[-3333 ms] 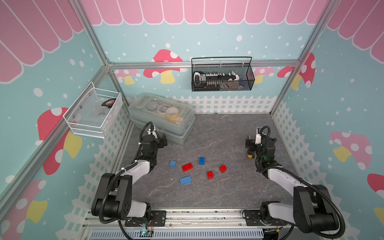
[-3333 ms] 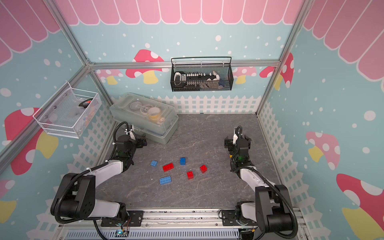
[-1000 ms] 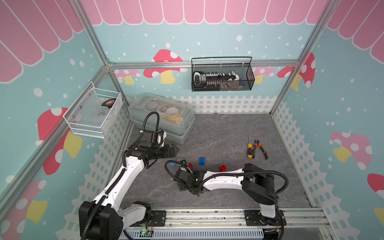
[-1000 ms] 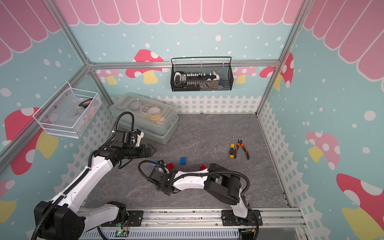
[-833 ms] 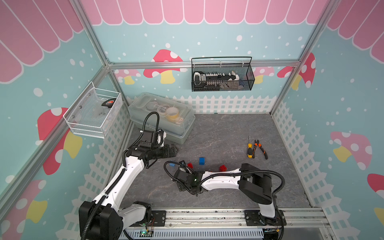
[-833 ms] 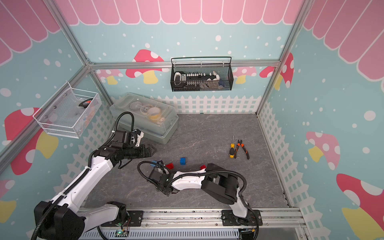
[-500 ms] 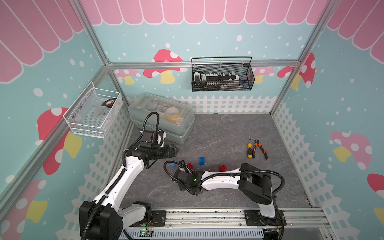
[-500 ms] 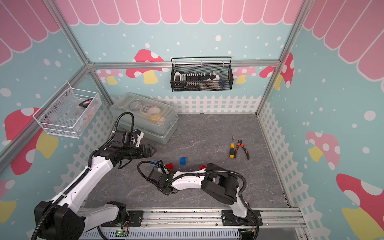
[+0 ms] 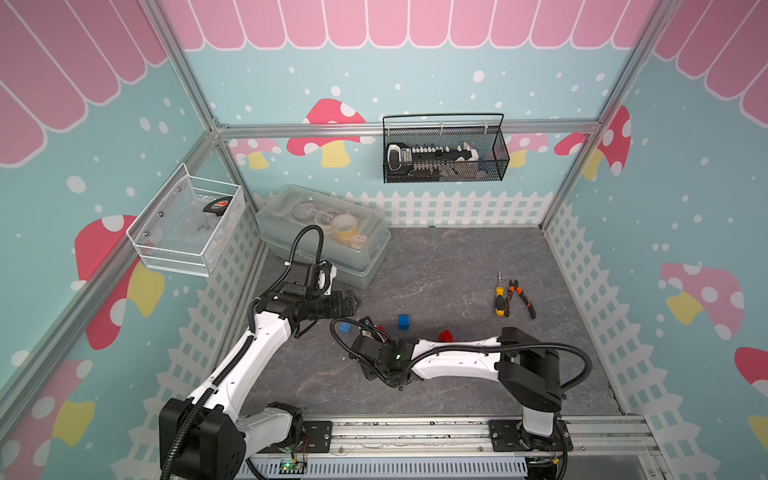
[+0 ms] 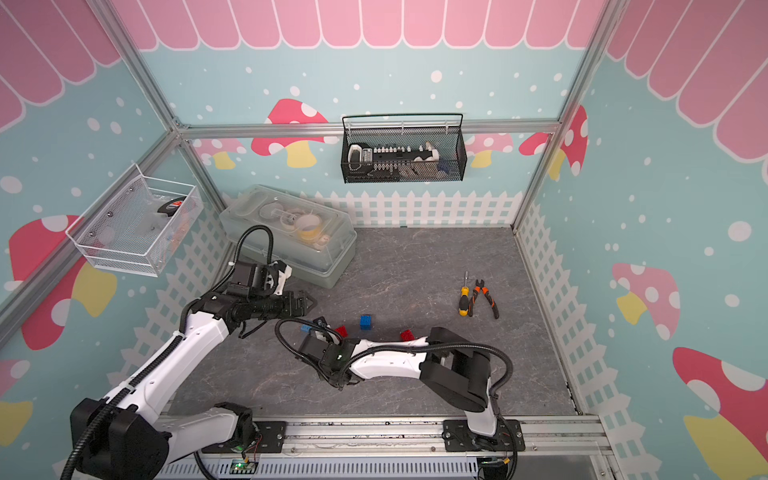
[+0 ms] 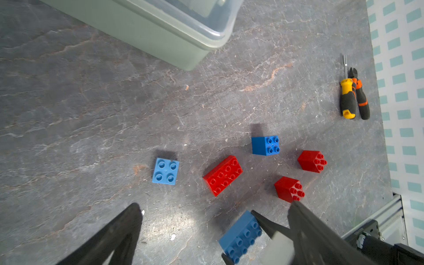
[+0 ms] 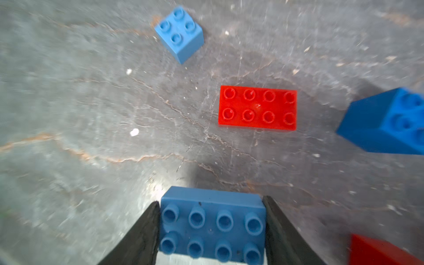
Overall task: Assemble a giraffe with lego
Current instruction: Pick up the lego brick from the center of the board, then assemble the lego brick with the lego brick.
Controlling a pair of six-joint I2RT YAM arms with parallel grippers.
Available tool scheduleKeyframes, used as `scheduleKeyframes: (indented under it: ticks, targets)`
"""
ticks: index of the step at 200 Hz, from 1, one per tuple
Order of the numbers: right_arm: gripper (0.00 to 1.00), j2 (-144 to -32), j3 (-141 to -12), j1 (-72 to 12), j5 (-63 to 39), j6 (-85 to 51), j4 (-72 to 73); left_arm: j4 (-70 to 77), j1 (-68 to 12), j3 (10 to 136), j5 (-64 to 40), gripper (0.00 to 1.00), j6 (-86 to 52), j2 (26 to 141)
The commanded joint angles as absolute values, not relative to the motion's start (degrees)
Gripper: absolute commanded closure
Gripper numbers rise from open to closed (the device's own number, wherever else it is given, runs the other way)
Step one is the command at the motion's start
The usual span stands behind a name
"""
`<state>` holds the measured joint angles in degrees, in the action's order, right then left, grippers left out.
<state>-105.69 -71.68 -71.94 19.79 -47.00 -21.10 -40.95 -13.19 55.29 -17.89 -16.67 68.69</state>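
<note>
right end effector [image 12: 211, 203] pinches a long blue eight-stud brick [image 12: 212, 226] endwise; left end effector [image 11: 215, 205] spread wide.

No word, number or brand can be read anywhere here. To the left of the clear lidded storage box [image 9: 359, 272], the white wire basket [image 9: 174, 254] holds a small black object [image 9: 219, 204] with a red label, too small to read in both top views. Behind the box and to its right, the black mesh basket [image 9: 444, 173] holds a dark strip [image 9: 432, 154] with a row of white marks, none legible. Well away from the box, by the front rail, a black bracket [image 11: 364, 229] in the left wrist view bears a line of pale print too fine to make out. Close up in the right wrist view, the studs of the long blue brick [image 12: 213, 224] and the long red brick [image 12: 258, 107] show no readable lettering.
</note>
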Motion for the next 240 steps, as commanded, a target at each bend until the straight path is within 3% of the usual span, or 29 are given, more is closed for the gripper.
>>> scheduleKeyframes:
  ticks: [1,135,240]
  targets:
    - [0.44,-100.33,-70.34,-70.97,20.03,-45.71,-25.28,-41.5,-14.56,54.93,-19.67,0.01,-16.0,69.17]
    - [0.44,-78.15,-55.63,-57.18,15.23,-41.3,-34.18,-39.1,-19.21,54.38,-28.99,0.01,-16.17,70.83]
    - [0.45,-81.22,-52.3,-53.83,10.14,-37.96,-30.88,-38.94,-20.39,54.4,-29.27,0.01,-16.44,71.78]
